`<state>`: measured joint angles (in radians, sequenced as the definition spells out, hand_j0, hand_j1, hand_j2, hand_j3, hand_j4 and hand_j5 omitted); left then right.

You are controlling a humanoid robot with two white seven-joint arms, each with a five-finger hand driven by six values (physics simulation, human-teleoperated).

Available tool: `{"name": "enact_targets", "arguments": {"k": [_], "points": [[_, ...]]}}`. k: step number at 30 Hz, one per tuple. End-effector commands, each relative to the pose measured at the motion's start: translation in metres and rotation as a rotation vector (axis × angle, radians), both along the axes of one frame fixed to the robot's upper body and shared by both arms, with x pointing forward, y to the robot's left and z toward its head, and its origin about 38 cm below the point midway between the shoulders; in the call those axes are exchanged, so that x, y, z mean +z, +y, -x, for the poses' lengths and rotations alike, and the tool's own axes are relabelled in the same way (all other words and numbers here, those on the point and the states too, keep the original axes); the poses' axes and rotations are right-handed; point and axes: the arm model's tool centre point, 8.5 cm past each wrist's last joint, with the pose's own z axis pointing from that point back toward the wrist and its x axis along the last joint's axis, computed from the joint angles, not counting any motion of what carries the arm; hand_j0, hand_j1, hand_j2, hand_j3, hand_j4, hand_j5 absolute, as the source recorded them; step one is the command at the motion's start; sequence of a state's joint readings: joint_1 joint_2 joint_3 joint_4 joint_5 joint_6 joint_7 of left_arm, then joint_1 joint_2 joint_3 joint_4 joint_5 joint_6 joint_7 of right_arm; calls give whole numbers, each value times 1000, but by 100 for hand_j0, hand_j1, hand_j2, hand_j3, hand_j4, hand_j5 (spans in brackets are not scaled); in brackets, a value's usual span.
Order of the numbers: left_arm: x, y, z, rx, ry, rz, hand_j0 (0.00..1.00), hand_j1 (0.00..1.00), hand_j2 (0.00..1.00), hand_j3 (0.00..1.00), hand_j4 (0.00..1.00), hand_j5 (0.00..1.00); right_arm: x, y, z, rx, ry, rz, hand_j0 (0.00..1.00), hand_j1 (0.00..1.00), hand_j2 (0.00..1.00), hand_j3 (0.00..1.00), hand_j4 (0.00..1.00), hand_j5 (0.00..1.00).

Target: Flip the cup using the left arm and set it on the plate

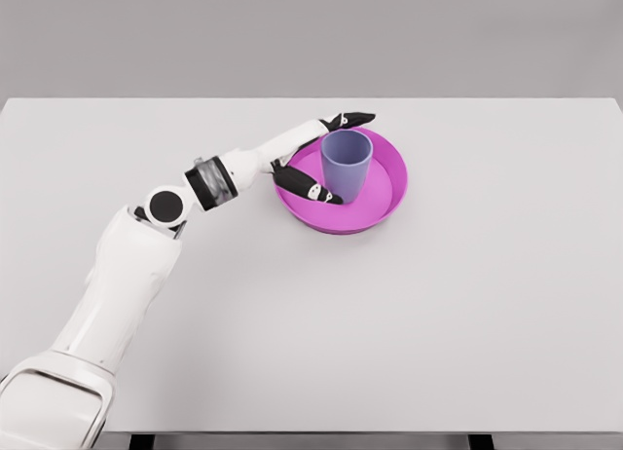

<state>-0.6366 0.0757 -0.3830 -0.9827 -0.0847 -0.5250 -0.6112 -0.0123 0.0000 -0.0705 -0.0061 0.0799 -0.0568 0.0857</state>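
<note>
Cup (347,166) is upright on the plate (387,202), mouth up, sitting near the plate's middle. It's a blue-violet tumbler, the rim wider than the base. Plate is magenta, shallow with a raised rim, resting flat on the white table (467,314), right of centre and toward the far side.

Left arm (136,265) comes in from the lower left and reaches diagonally up to the plate. Left hand (310,158) is at the cup's left side, over the plate's left rim. Fingers are spread, not wrapped round the cup: one dark-tipped finger (352,119) points right just past the cup's far rim, another (307,187) lies low along the cup's near-left side, its tip close to the base. The cup sits in the gap between those two, with the palm directly to its left.

Contact is hard to call from this angle. The lower finger overlaps the cup's outline and may be touching the wall, or may just be in front of it. The upper finger looks clear of the rim by a sliver. No finger reaches the cup's right side.

Right arm isn't in frame.
</note>
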Motion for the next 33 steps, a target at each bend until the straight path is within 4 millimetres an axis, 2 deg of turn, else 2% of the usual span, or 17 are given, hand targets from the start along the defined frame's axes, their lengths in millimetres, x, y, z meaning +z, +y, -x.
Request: {"name": "enact_targets", "arguments": {"k": [1,5,8,10,17,21,25,26,27,28,30,31,33], "points": [[1,0,0,-2,-1,7,100,100,100,100,100,100,0,0,0,0,0,0,100,100,100,100,100,100],[4,1,-1,1,-7,12,100,100,100,100,100,100,0,0,0,0,0,0,100,100,100,100,100,100],[20,1,1,-7,-54,21,100,100,100,100,100,100,0,0,0,0,0,0,100,100,100,100,100,100],[18,14,0,7,-57,-2,100,100,100,100,100,100,0,0,0,0,0,0,100,100,100,100,100,100],[16,36,-1,32,-60,-35,100,100,100,100,100,100,0,0,0,0,0,0,100,100,100,100,100,100],[23,67,-4,75,-89,-60,100,100,100,100,100,100,0,0,0,0,0,0,100,100,100,100,100,100],[35,118,-6,135,-144,-108,100,100,100,100,100,100,0,0,0,0,0,0,100,100,100,100,100,100],[40,145,-5,169,-169,-135,100,100,100,100,100,100,0,0,0,0,0,0,100,100,100,100,100,100],[37,158,-2,186,-169,-140,100,100,100,100,100,100,0,0,0,0,0,0,100,100,100,100,100,100],[34,186,4,235,-159,-160,100,100,100,100,100,100,0,0,0,0,0,0,100,100,100,100,100,100],[32,224,13,306,-145,-183,100,100,100,100,100,100,0,0,0,0,-1,0,100,100,100,100,100,100],[24,258,26,375,-122,-193,100,100,100,100,100,100,0,0,0,0,0,0,100,100,100,100,100,100],[25,294,40,435,-112,-226,100,100,100,100,100,100,0,0,0,0,0,0,100,100,100,100,100,100]]}}
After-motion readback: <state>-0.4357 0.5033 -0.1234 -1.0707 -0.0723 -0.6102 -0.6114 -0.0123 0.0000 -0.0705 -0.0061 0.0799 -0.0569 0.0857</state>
